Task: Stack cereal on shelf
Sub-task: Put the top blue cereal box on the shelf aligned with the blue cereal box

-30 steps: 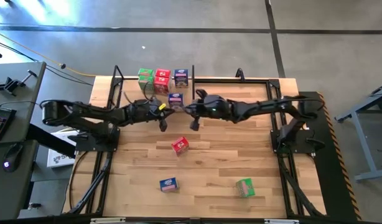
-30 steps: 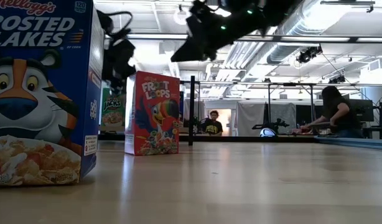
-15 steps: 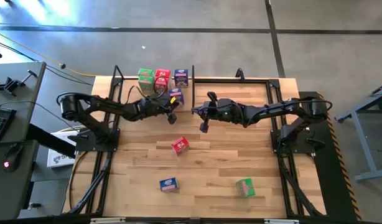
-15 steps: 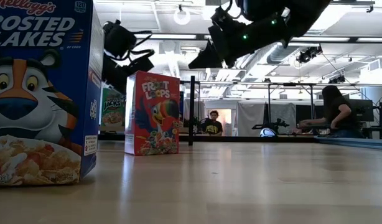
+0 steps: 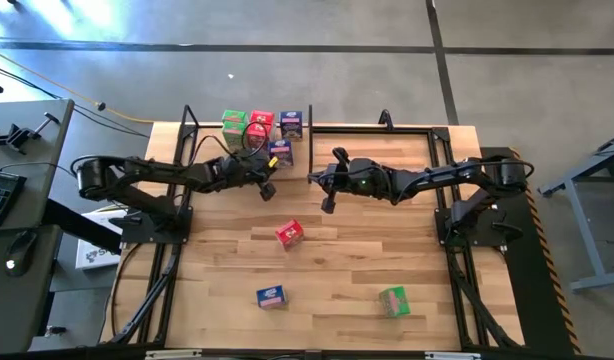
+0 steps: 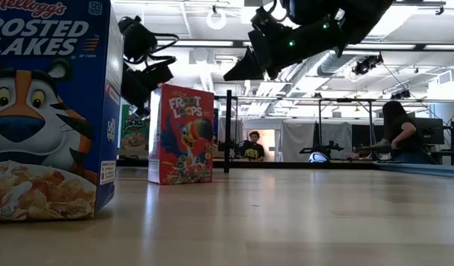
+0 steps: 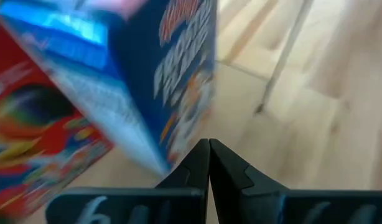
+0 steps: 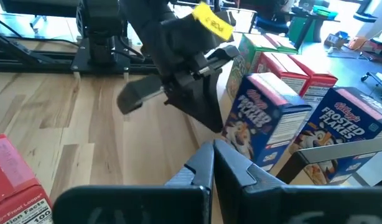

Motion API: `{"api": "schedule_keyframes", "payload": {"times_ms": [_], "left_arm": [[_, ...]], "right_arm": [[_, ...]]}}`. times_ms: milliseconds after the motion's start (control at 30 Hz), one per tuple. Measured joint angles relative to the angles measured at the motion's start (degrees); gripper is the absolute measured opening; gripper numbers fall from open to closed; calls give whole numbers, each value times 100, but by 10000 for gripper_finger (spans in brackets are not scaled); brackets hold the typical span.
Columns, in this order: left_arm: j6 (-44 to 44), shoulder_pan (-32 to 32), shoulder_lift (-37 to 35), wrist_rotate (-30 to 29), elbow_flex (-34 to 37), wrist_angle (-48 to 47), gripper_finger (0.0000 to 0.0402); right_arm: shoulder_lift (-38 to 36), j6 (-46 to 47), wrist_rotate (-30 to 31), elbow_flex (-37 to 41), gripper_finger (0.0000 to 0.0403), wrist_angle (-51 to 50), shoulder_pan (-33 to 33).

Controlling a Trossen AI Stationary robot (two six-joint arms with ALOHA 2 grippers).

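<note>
The shelf runs along the table's far edge, and green, red and blue cereal boxes stand on it. Another blue box stands just in front of them, before a red one. My left gripper is shut and sits just near of this blue box. My right gripper hangs shut above mid-table, right of the box. Red, blue and green boxes lie loose on the table. My left gripper is shut with its fingers close beside the lower corner of the blue box. I cannot tell whether it touches the box. The box stands upright on its base.
The black upright divider stands right of the boxes, with frame posts at the far corners. In the low view the loose blue box and red box stand close. People show in the room beyond the table.
My right gripper has drawn back from the blue box toward the table's right. My left gripper shifted slightly toward the far edge beside the box. The blue box has slid a little toward the shelf boxes.
</note>
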State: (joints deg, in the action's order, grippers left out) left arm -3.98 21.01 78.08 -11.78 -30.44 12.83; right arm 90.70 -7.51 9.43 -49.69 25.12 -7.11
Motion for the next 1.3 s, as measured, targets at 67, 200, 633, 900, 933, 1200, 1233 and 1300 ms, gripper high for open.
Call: {"api": "schedule_keyframes", "payload": {"times_ms": [67, 200, 633, 900, 933, 1200, 1233, 1300], "left_arm": [[-39, 17, -10, -310, -2, -229, 0], [-41, 167, 119, -538, 0, -110, 0], [-137, 156, 363, 33, 0, 483, 0], [-78, 253, 450, -227, 1, 776, 0], [-49, 288, 493, -209, 0, 890, 0], [117, 380, 800, 74, -165, 1053, 0], [117, 353, 800, 93, -202, 1004, 0], [132, 299, 800, 95, -256, 937, 0]], "right_arm": [[0, 0, -2, 0, 0, 0, 0], [0, 0, -2, -2, 0, -1, 0], [4, 2, -9, -4, 0, -17, 0], [7, 2, -22, -4, 0, -42, 0], [7, 2, -22, -4, 0, -46, 0], [7, 2, -22, -7, 0, -48, 0], [7, 2, -22, -7, 0, -48, 0], [7, 3, -34, -7, 0, -48, 0]]}}
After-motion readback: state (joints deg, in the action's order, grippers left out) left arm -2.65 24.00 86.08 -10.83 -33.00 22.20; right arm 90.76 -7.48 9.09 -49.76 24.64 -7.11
